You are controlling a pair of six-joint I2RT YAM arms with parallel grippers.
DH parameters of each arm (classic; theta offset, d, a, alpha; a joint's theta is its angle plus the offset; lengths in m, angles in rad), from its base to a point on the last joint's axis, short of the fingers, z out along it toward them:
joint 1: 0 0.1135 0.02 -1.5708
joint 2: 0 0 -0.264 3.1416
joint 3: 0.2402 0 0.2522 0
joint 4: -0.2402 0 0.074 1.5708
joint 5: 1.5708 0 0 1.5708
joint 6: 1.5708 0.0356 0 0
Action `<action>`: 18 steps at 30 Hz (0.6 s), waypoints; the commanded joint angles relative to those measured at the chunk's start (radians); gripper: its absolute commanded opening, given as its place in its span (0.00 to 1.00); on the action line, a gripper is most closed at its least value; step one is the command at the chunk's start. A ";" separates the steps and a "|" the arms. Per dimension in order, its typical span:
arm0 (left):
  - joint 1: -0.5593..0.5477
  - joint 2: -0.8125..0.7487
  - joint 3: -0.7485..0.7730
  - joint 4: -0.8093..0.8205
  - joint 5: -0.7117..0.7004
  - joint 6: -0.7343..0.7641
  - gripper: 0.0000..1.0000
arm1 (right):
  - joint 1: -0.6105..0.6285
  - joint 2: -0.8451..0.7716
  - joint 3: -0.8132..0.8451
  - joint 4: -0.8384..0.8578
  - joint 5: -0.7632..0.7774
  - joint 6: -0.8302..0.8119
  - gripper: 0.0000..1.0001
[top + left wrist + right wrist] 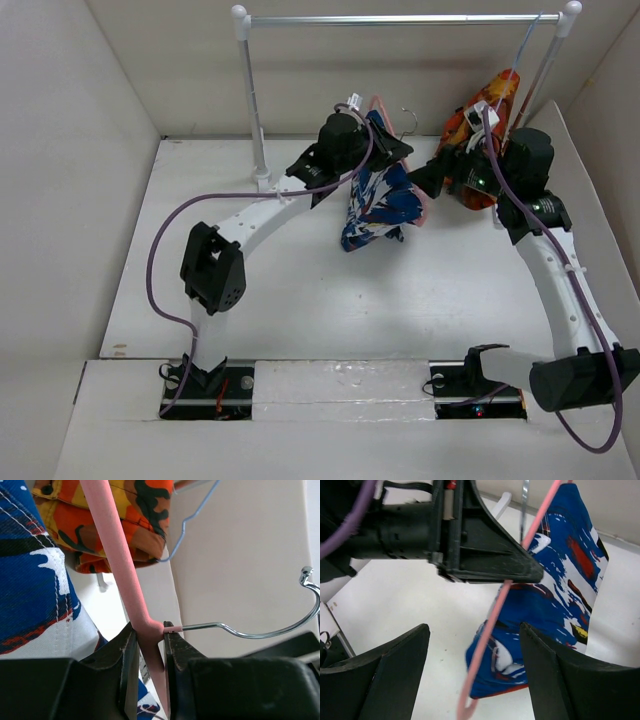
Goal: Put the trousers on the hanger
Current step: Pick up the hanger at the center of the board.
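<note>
The blue trousers (378, 205) with white, red and yellow splotches hang folded over the pink hanger (421, 200), held above the table at mid back. My left gripper (385, 150) is shut on the pink hanger (150, 630) at its neck, where the metal hook (260, 630) comes out; the trousers (35, 585) show at the left of that view. My right gripper (425, 178) is open just right of the trousers. In the right wrist view the hanger's arm (492, 625) runs between its spread fingers (395, 675), with the trousers (555, 595) behind, and nothing is gripped.
An orange-red patterned garment (480, 135) hangs on a pale hanger from the metal rail (400, 19) at the back right, close behind my right wrist. The rail's left post (255, 110) stands behind the left arm. White walls enclose the table (300, 290).
</note>
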 commanded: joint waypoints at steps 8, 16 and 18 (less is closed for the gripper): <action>-0.007 -0.209 -0.074 0.257 0.086 0.004 0.00 | 0.011 -0.012 -0.146 0.137 -0.123 0.102 0.68; -0.035 -0.235 -0.114 0.283 0.087 0.013 0.00 | 0.030 -0.007 -0.259 0.505 -0.228 0.336 0.53; -0.044 -0.238 -0.127 0.289 0.090 0.010 0.00 | 0.039 0.003 -0.290 0.574 -0.255 0.402 0.53</action>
